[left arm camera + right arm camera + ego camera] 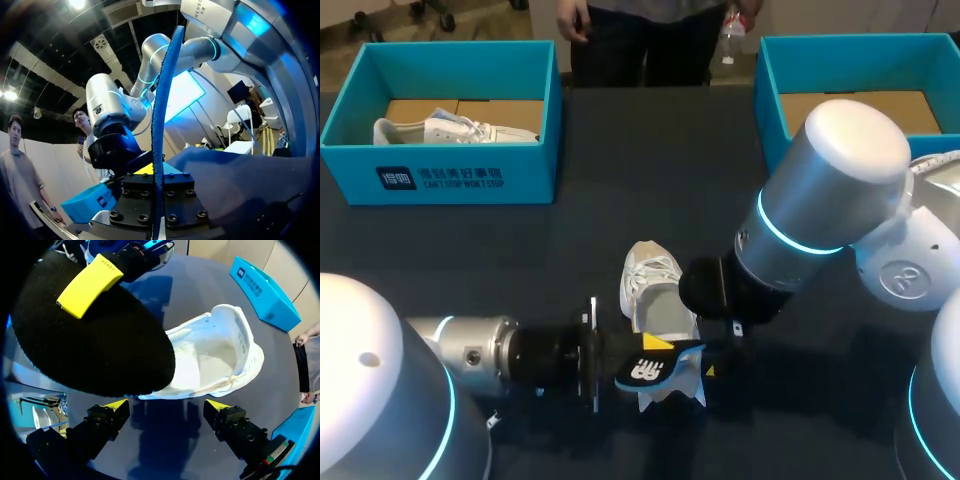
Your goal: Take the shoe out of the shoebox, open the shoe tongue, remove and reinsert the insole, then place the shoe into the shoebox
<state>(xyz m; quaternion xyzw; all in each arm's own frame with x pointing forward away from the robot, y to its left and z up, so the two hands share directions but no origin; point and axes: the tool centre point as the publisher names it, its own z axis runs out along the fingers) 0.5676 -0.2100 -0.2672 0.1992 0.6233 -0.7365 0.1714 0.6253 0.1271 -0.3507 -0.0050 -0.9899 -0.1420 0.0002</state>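
Observation:
A white shoe (653, 292) lies on the dark table, its opening facing my right gripper (167, 405), which stands open just short of the heel with nothing between its fingers. The shoe (220, 357) looks empty inside. My left gripper (663, 362) is shut on the insole (655, 372), black on top and blue underneath, held over the shoe's heel end. In the left wrist view the insole (161, 115) stands edge-on between that gripper's (159, 172) fingers. In the right wrist view the insole's black top (95, 335) covers part of the shoe. My right arm (800, 235) hides its own gripper from the head view.
A blue shoebox (350, 120) at the back left holds another white shoe (440, 127). A second blue shoebox (767, 95) stands at the back right, partly behind my right arm. Dark tabletop (650, 180) lies between the boxes and the shoe.

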